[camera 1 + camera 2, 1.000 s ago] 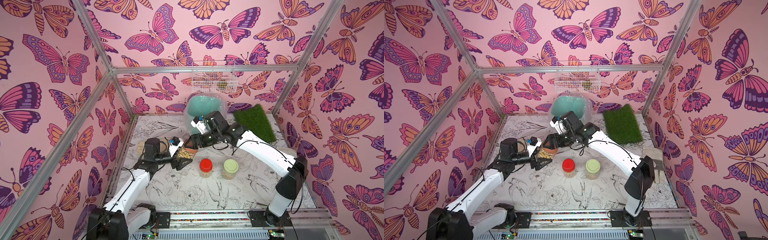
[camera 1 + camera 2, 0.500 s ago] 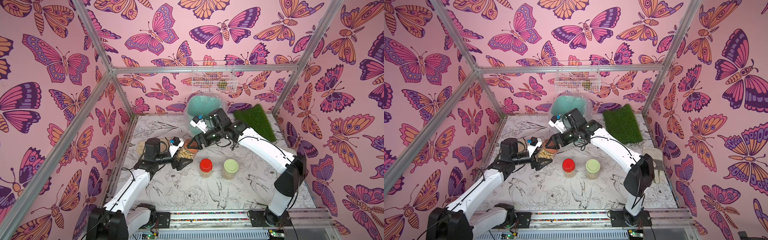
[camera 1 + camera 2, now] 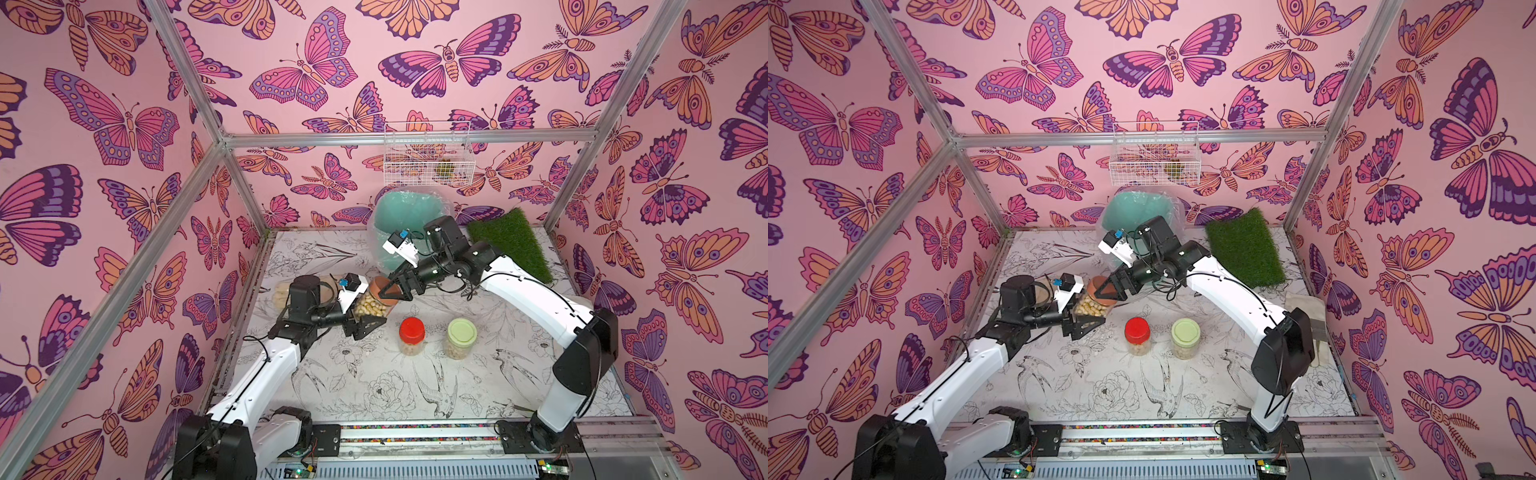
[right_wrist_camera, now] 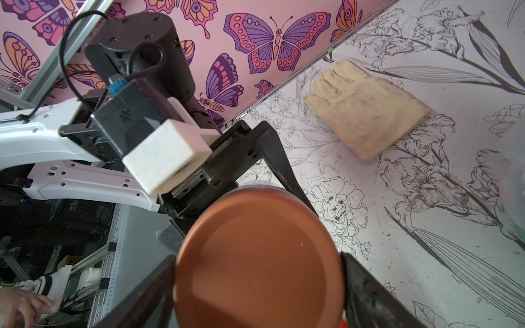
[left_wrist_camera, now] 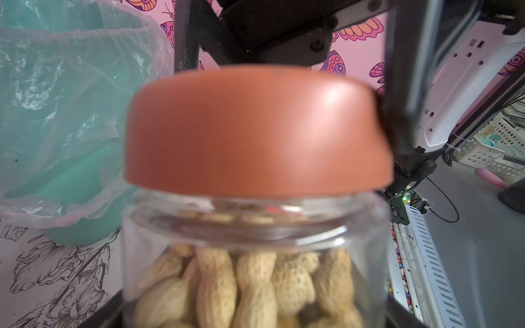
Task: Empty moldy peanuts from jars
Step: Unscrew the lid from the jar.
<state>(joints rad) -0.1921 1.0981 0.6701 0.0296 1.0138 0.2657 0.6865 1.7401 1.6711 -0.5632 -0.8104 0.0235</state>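
Pink walls (image 3: pixel 124 124) printed with butterflies enclose a white table (image 3: pixel 374 395) covered in line drawings of flowers and birds. At the back stand a mint-green bin (image 3: pixel 399 216) with a clear plastic liner and a green grass mat (image 3: pixel 511 245), and a wire basket (image 3: pixel 428 153) hangs on the wall above them. Toward the table's left side, the left gripper (image 3: pixel 368 309) has its jaws closed on the clear body of the brown-lidded jar (image 5: pixel 255 227). One of its black fingers (image 4: pixel 272 159) runs along the glass just below the cap. In both top views the jar is tilted, with its lid end leaning toward the bin. The moldy peanuts (image 5: pixel 255 284), pale and still in their shells, are heaped inside against the clear wall. The right gripper (image 3: pixel 388 289) reaches in from the bin side. Its jaws are spread wide around the brown lid (image 4: pixel 258 261), and its dark fingers (image 4: pixel 366 286) press on opposite edges of the cap. The lid is still seated on the jar's neck. The red-lidded jar (image 3: pixel 412 336) and the green-lidded jar (image 3: pixel 461 338) stand upright side by side on the table. They are near the held jar but apart from it, both are capped, and neither gripper touches them. A pale glove (image 4: pixel 366 108) lies flat on the table by the left wall, behind the left arm.
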